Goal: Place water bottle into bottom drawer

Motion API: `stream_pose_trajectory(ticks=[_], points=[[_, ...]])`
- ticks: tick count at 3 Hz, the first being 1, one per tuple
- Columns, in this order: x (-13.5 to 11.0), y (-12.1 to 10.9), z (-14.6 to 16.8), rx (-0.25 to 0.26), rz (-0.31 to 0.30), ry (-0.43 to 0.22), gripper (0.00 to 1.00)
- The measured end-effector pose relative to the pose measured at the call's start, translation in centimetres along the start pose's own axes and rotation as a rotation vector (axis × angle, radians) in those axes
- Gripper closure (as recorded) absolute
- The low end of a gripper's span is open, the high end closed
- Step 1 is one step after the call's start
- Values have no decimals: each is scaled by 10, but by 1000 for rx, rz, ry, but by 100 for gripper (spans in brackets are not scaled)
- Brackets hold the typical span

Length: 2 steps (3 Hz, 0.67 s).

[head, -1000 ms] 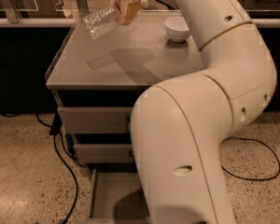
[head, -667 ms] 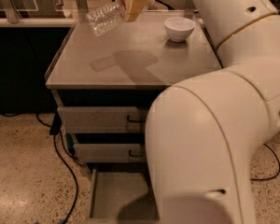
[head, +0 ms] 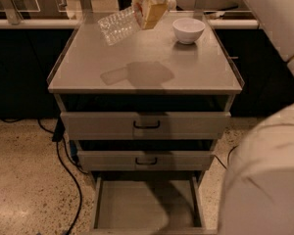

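End effector [head: 148, 12] hovers above the far edge of the surface [head: 196, 77], pinching one end of the water bottle [head: 118, 26], which juts out leftward, tilted and clear of the top. The bottom drawer [head: 146, 207] stands open, low and near. Held by its end, the crinkled plastic may swivel or slip on the way down, or clip the upper drawers [head: 146, 125] above the tray.
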<state>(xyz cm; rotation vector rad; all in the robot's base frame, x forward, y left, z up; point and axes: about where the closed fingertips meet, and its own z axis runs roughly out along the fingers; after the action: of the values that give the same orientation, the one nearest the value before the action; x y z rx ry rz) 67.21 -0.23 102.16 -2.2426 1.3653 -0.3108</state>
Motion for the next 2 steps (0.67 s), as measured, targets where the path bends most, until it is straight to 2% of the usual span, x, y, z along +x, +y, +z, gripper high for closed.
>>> stream_pose_trajectory(ticks=[1, 2], points=[[-5, 48, -18, 3, 52, 52, 100], [-8, 52, -19, 6, 48, 49, 100]])
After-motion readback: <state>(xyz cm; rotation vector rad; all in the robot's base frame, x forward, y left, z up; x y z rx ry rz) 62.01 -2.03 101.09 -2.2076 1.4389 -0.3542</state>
